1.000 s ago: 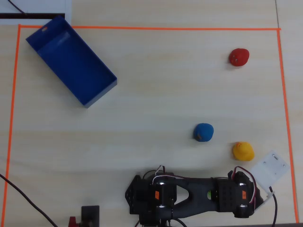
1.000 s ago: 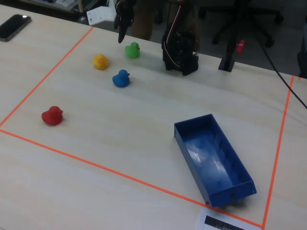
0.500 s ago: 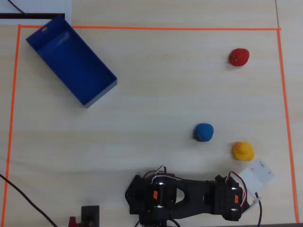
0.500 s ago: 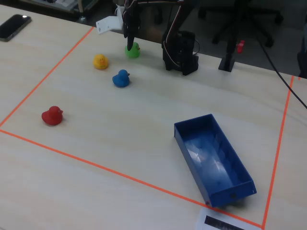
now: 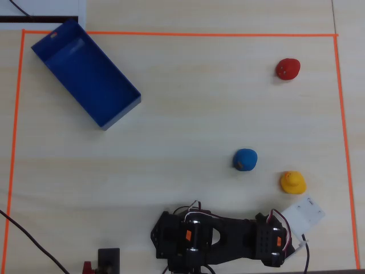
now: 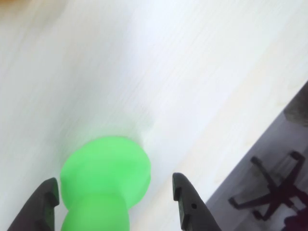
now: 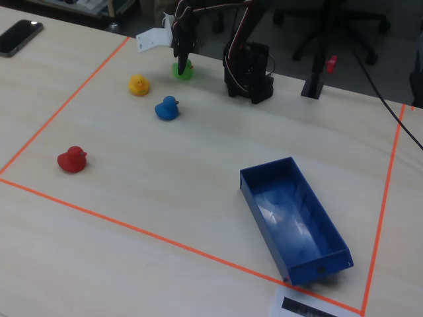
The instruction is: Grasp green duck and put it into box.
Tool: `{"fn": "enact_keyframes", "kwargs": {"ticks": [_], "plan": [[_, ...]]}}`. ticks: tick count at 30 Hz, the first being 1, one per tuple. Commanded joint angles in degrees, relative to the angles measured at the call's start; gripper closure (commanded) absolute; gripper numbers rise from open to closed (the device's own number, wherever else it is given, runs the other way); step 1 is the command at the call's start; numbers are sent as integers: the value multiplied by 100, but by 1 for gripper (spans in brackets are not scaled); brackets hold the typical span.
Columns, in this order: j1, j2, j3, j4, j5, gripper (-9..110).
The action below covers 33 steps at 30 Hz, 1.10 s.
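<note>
While the arm folds low along the bottom edge of the overhead view, its jaws (image 6: 113, 202) hang spread apart with the green duck (image 6: 103, 180) sitting between the two dark fingertips (image 6: 185, 199), a visible gap on either side, so nothing is clamped. In the fixed view the green duck (image 7: 183, 69) rests on the bench (image 7: 198, 172) near the top of the frame, just left of the arm's black base (image 7: 250, 72), partly hidden by the black finger coming down over it. From overhead the arm covers it completely.

The yellow duck (image 7: 138, 84) stands just beside it to the lower left, and the blue duck (image 7: 166, 108) a little further down; the two are close but apart. The red duck (image 7: 71, 159) is well away at the left, near the orange tape line (image 7: 125, 228) that frames the working area.

The box (image 7: 294, 218) lies in the lower right of the fixed view, set at an angle, its far corner close to the tape. In the overhead view the box (image 5: 85, 73) fills the upper left, one corner almost touching the tape corner (image 5: 23, 32). Between the ducks and the box the pale wood is open, a wide bare stretch across the middle of the frame.

A phone (image 7: 20, 36) lies outside the tape at the upper left.
</note>
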Motion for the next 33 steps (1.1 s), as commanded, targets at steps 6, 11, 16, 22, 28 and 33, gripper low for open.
{"fn": "enact_keyframes", "kwargs": {"ticks": [6, 11, 16, 22, 28, 33], "plan": [[176, -18, 580, -809, -193, 69], [193, -132, 949, -1345, -220, 69], [211, -202, 1090, -1406, -211, 101], [158, -53, 624, -422, -202, 101], [44, 18, -18, 650, -44, 101], [-861, -114, -1644, 2426, 1143, 101]]}}
